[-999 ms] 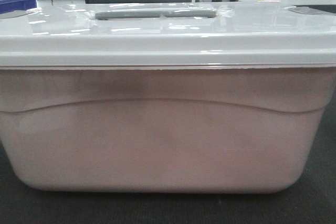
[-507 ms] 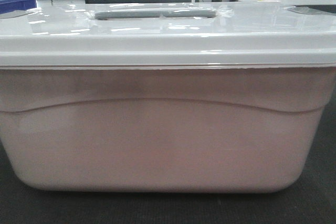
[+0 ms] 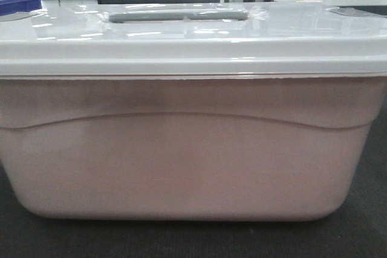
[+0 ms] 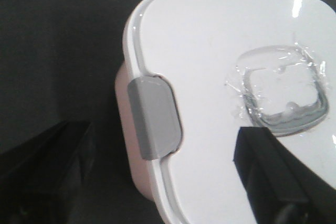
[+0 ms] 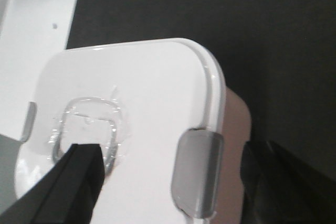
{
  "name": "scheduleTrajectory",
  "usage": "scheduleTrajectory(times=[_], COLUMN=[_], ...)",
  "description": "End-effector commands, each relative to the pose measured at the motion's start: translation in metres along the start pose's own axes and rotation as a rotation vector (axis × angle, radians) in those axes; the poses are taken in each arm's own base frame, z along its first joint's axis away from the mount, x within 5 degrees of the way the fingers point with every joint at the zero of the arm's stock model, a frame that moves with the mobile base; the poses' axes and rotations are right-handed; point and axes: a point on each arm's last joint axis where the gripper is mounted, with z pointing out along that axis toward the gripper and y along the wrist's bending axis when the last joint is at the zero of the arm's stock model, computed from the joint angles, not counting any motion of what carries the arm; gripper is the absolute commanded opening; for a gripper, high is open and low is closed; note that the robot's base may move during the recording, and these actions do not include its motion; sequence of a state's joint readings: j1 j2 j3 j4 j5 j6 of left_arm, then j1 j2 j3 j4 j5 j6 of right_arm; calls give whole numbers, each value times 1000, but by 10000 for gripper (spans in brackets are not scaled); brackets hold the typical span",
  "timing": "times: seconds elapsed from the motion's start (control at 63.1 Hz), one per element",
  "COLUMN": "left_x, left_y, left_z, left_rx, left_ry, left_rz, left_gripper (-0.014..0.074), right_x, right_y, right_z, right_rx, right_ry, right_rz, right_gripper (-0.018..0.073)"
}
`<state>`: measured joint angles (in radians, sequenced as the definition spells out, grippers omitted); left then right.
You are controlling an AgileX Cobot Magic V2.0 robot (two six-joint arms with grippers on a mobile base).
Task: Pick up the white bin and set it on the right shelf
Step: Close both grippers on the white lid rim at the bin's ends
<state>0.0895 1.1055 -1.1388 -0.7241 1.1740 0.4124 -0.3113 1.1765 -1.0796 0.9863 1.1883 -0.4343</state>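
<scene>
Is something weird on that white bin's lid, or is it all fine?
Yes: crinkled clear film is stuck over the grey handle in the middle of the white bin's lid, perhaps as tape. Nothing else looks off.

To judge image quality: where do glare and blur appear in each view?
Front view: light streaks glare on the lid of the white bin; background soft. Left wrist view: lid washed out, fingers blurred. Right wrist view: same, glare around the handle.

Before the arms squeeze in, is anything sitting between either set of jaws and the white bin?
Nothing visible. Each arm's jaws stand open astride one end of the white bin, with only its grey latch in the gap.
</scene>
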Motion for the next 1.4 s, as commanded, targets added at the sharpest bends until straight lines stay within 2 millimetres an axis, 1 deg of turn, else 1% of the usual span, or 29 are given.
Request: scheduleTrajectory(times=[0.0,0.063,0.143,0.285,0.412,0.555,0.618,0.682,0.761,0.951,1.078,1.173,1.38], left_x=[-16,-22,-27,-32,-32,-24,-13,-5,3,11,12,11,12], left_y=[-3,3,12,34,51,63,68,71,72,66,60,52,37], left_z=[-5,-1,5,21,38,53,62,66,71,78,82,86,93], left_rx=[148,253,353,354,347,357,365,369,387,463,489,522,565], left_ry=[-85,-88,-79,-51,2,49,83,102,117,87,97,101,135], left_rz=[-6,-17,-42,-98,-143,-206,-250,-274,-304,-338,-338,-333,-307], left_gripper=[438,438,438,438,438,438,437,437,437,437,437,437,437], right_x=[-10,-9,-6,5,15,23,28,31,34,37,38,38,39], right_y=[3,-9,-21,-39,-49,-57,-58,-58,-55,-47,-43,-41,-40], right_z=[0,7,14,27,38,48,54,58,61,67,70,72,74], right_rx=[-162,-209,-217,-233,-304,-363,-373,-380,-389,-419,-434,-438,-434], right_ry=[-40,-10,11,48,50,44,66,84,97,116,123,129,130], right_rz=[-6,10,19,56,108,164,180,185,176,167,162,159,158], right_gripper=[633,633,633,633,633,633,633,633,633,633,633,633,633])
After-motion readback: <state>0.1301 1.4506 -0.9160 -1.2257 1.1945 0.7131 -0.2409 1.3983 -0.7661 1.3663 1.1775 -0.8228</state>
